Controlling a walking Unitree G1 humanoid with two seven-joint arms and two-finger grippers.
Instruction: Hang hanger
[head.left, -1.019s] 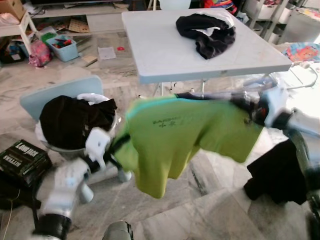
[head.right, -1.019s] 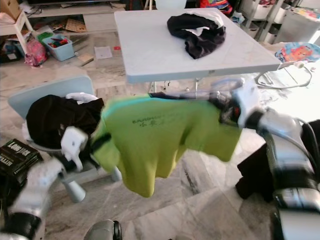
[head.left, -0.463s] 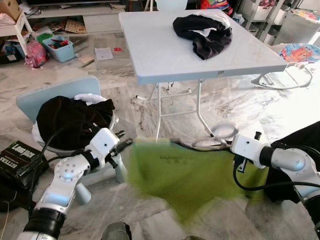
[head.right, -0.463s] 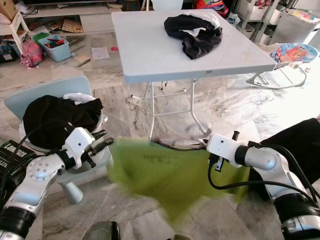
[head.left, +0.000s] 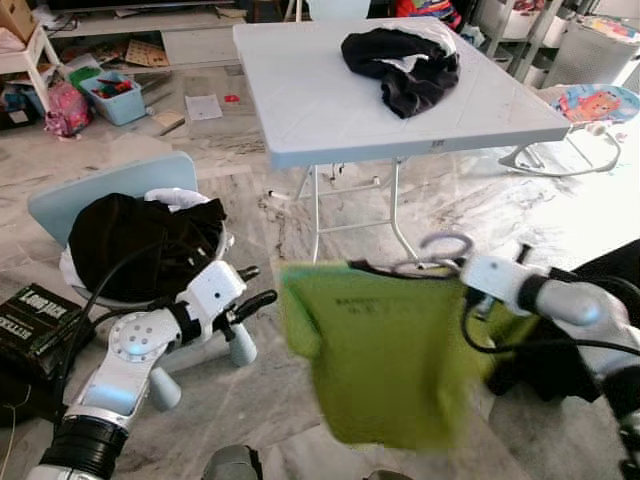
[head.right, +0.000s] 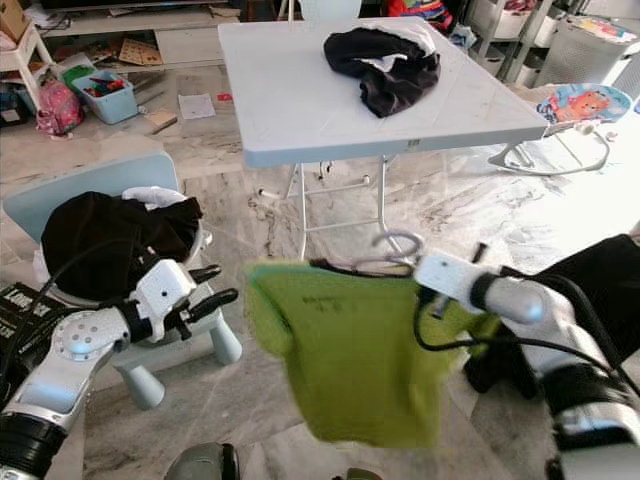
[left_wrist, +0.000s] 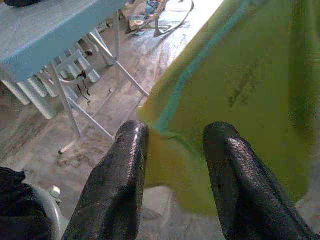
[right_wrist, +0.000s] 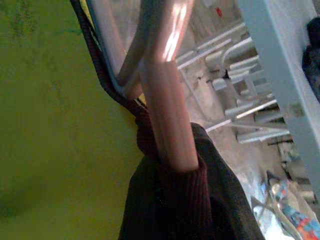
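A lime-green T-shirt (head.left: 385, 350) hangs on a silver wire hanger (head.left: 432, 258) in front of the robot, above a grey marble floor (head.left: 250, 400). Small dark lettering runs across the shirt's chest, too blurred to read. The right gripper (right_wrist: 167, 165) holds the hanger at its right end; in the right wrist view a shiny metal bar runs into a dark sleeve-like covering, and whether its fingers are clenched cannot be told. The left gripper (head.left: 255, 300) sits just to the left of the shirt, its two black fingers (left_wrist: 120, 185) spread apart and holding nothing, with the shirt's teal-trimmed edge beyond them.

Half a second ago the shirt was stretched wide and low between both grippers; now the left gripper has let go, and the shirt hangs somewhat narrower from the right side alone.

Behind stands a white folding table (head.left: 330, 110) with a small unreadable label on its front edge and a heap of black clothing (head.left: 400, 65) on top. To the left, a light blue child's chair (head.left: 110, 195) carries more black garments (head.left: 140, 240). Beside it lies a black box (head.left: 35, 320) with white lettering, unreadable here
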